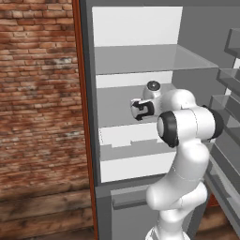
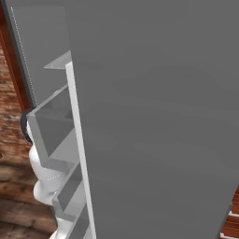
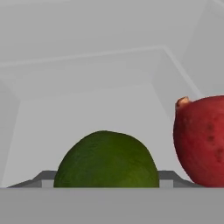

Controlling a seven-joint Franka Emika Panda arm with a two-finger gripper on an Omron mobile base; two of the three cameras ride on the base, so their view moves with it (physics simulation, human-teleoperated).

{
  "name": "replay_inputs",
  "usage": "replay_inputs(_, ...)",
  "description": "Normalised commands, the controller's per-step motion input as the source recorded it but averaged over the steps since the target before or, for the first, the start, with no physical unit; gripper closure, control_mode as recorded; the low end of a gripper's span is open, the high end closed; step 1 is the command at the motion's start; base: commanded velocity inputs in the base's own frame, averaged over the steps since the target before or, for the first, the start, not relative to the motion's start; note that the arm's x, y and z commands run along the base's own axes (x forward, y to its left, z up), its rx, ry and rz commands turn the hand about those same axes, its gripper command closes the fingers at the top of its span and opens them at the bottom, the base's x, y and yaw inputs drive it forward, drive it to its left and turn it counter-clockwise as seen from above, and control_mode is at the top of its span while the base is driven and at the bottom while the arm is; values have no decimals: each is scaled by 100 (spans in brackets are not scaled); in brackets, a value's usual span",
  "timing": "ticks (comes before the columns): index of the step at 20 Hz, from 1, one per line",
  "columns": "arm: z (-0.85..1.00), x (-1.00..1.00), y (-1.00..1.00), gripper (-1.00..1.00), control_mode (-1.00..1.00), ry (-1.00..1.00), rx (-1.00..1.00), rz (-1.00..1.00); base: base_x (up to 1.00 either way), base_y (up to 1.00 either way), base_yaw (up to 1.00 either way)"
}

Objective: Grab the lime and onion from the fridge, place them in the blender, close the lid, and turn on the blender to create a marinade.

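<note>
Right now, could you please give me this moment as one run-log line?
stage: reaching for lime | pincer: inside fridge, at middle shelf | lime: straight ahead, close | onion: beside lime | held: cannot tell

The arm reaches into the open fridge [image 1: 136, 61], and the gripper [image 1: 138, 109] sits over the middle shelf [image 1: 117, 105], under the upper shelf. In the hand view the lime [image 3: 106, 159] lies dead ahead, close between the fingertips [image 3: 43, 179], with the onion [image 3: 201, 140] just beside it on the right. The door racks [image 1: 225, 108] stand at right.
</note>
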Motion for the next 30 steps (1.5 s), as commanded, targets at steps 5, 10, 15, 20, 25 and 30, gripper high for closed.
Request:
replay_inputs(5,0,-66,7,100,-100,-9,0,0,0,0,0)
replay_inputs(10,19,-100,15,100,-100,-11,0,0,0,0,0)
replay_inputs(15,86,-100,10,100,-100,-8,0,0,0,0,0)
replay_inputs(20,100,-100,6,100,-100,0,0,3,0,0,0)
replay_inputs(25,100,-100,22,100,-100,7,0,10,0,0,0)
replay_inputs(30,98,-100,45,100,-100,23,0,15,0,0,0)
